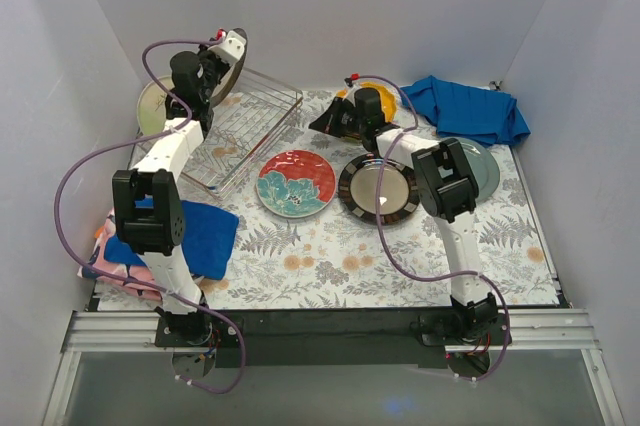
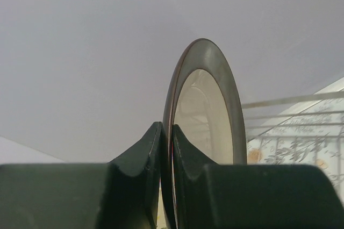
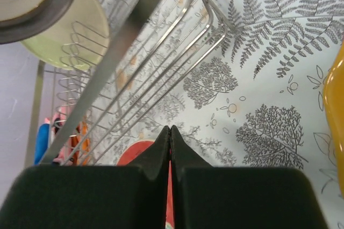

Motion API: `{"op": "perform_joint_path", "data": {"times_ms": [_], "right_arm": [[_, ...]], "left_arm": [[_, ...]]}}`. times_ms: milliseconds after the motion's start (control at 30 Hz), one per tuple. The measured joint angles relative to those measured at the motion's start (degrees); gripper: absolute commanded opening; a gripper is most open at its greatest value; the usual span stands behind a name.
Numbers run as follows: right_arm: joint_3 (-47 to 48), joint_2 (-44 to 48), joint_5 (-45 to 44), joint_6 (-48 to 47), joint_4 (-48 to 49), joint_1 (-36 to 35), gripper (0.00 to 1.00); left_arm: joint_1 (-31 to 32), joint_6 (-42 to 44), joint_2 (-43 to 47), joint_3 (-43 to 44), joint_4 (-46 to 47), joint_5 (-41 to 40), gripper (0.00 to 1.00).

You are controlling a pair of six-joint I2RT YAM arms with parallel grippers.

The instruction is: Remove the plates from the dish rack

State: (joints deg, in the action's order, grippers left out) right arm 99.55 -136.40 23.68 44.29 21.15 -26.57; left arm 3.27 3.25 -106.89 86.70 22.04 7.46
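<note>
Plate (image 2: 207, 105): grey-rimmed, upright, held above dish rack (image 1: 250, 121), table's 11 o'clock
Left gripper (image 2: 166, 132): pinching plate's rim
Right gripper (image 3: 170, 131): fingers pressed together, empty, 12 o'clock, near orange plate (image 3: 336, 127)

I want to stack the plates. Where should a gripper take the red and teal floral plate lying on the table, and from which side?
Probably pinch the floral plate by its rim at the near edge, coming from the arms' side. It lies flat, face up, so only the rim offers a hold; the dark-rimmed plate crowds its right edge and the dish rack its far left.
</note>
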Motion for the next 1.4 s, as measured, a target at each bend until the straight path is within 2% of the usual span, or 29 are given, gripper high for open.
{"op": "perform_joint_path", "data": {"times_ms": [133, 233, 267, 367, 433, 467, 567, 667, 767, 900, 1100, 1267, 1400], "right_arm": [[-6.1, 6.8, 1.0, 0.2, 1.0, 1.3, 0.06], [-10.3, 12.8, 2.7, 0.1, 2.0, 2.7, 0.21], [-11.5, 14.7, 3.5, 0.1, 2.6, 3.3, 0.31], [-18.1, 22.0, 7.1, -0.1, 6.5, 5.9, 0.51], [-22.4, 26.1, 9.4, -0.1, 9.2, 7.3, 0.59], [-25.2, 28.5, 10.4, -0.3, 10.8, 8.3, 0.67], [-31.2, 33.6, 12.6, -0.5, 13.5, 9.8, 0.75], [-36.8, 37.8, 14.6, -0.6, 15.5, 9.6, 0.78], [-41.1, 41.0, 16.0, 0.4, 16.9, 9.5, 0.89], [-47.5, 46.5, 16.5, 2.4, 17.9, 11.5, 0.89], [-59.4, 61.4, 14.4, 4.1, 16.6, 17.6, 0.89], [-61.0, 73.2, 10.6, 1.6, 9.7, 25.6, 0.90], [-61.2, 79.8, 9.6, 0.0, 5.5, 30.1, 0.89]], "left_arm": [[1.7, -2.3, 1.8, 0.2, -1.1, -0.1, 0.00], [3.4, -4.8, 2.9, 0.7, -3.0, -0.8, 0.00], [3.8, -6.0, 3.4, 0.9, -4.1, -0.9, 0.00], [4.6, -11.5, 5.0, 1.3, -7.2, -0.8, 0.00], [4.9, -15.2, 6.1, 1.6, -8.9, -0.2, 0.00], [5.0, -17.6, 6.7, 2.0, -10.2, 0.3, 0.00], [5.1, -24.5, 8.7, 3.6, -13.6, 2.2, 0.00], [5.1, -30.3, 10.5, 5.2, -15.8, 4.0, 0.00], [5.1, -36.5, 13.2, 5.2, -16.5, 6.1, 0.00], [5.6, -43.5, 16.8, 2.8, -16.4, 8.5, 0.00], [9.1, -54.1, 18.3, -1.7, -15.2, 13.0, 0.00], [11.5, -63.2, 19.0, -12.7, -9.6, 16.9, 0.00], [14.0, -66.8, 18.8, -18.1, -9.6, 17.3, 0.00]]}}
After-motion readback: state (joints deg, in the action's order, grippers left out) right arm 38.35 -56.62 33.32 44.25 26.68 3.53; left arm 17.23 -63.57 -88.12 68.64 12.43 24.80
